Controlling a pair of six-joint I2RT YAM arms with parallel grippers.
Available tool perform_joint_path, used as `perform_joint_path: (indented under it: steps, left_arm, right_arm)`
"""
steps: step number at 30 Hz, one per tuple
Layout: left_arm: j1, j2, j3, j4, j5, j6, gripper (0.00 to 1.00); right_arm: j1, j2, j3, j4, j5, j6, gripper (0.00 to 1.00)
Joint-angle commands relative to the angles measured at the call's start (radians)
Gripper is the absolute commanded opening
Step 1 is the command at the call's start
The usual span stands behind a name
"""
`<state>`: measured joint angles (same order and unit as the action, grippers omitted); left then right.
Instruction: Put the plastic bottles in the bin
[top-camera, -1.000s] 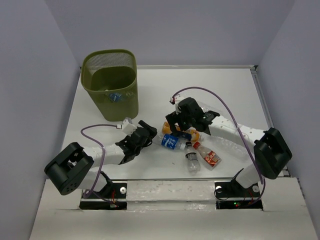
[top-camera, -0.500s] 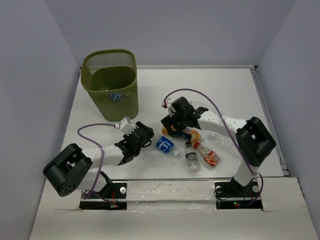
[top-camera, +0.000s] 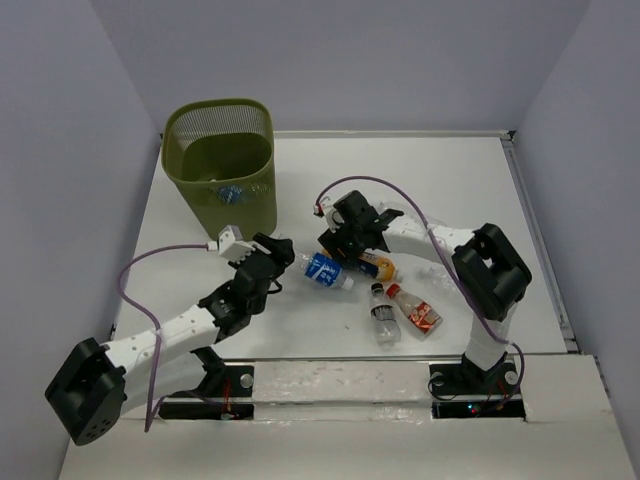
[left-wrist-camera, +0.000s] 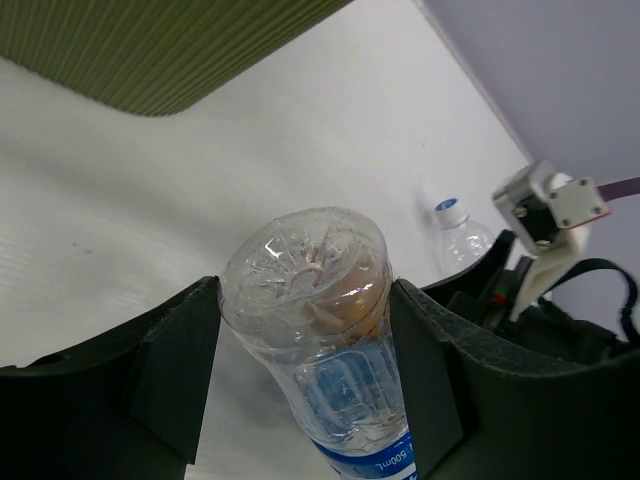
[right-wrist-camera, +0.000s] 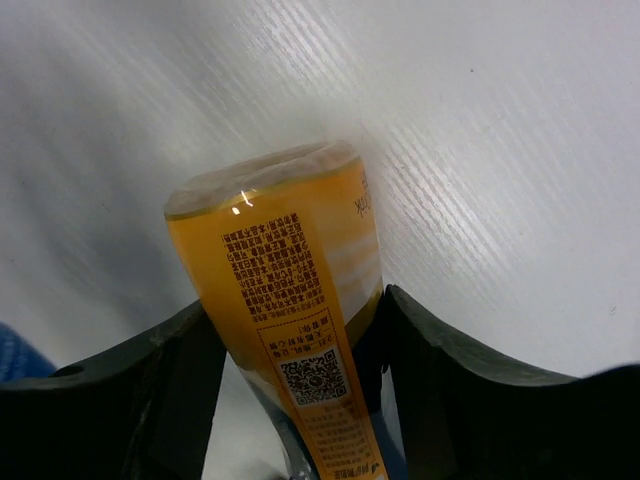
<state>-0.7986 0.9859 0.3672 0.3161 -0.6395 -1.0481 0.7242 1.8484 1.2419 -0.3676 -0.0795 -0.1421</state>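
My left gripper (top-camera: 288, 262) is shut on the base end of a clear bottle with a blue label (top-camera: 326, 271), which fills the gap between its fingers in the left wrist view (left-wrist-camera: 310, 300). My right gripper (top-camera: 350, 249) is shut on the orange bottle (top-camera: 378, 266), seen close between its fingers in the right wrist view (right-wrist-camera: 285, 290). A grey-labelled bottle (top-camera: 383, 316) and a red-labelled bottle (top-camera: 414, 312) lie on the table near the front. The olive-green bin (top-camera: 222, 165) stands at the far left, with a bottle inside it.
The bin's wall (left-wrist-camera: 150, 50) fills the top left of the left wrist view. A clear bottle with a blue cap (left-wrist-camera: 455, 232) lies beyond the left gripper, beside the right arm's wrist (left-wrist-camera: 545, 205). The two grippers are close together mid-table.
My left arm has stretched out and carried the blue-labelled bottle a little up and to the left. My right gripper has come down over the orange bottle.
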Motion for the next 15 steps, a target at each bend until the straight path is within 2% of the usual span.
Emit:
perform_joint_path:
  steps: [1, 9, 15]
  left_arm:
    - [0.004, -0.145, 0.055, -0.031, -0.109, 0.098, 0.35]
    - [0.004, -0.297, 0.111, -0.172, -0.137, 0.171, 0.30]
    - [0.006, -0.437, 0.206, -0.354, -0.209, 0.218, 0.29]
  right_arm:
    - [-0.009, 0.003, 0.037, 0.032, 0.009, -0.033, 0.52]
    - [-0.009, -0.124, -0.002, 0.147, 0.064, -0.022, 0.47]
    - [-0.019, -0.323, -0.067, 0.229, 0.069, 0.016, 0.45]
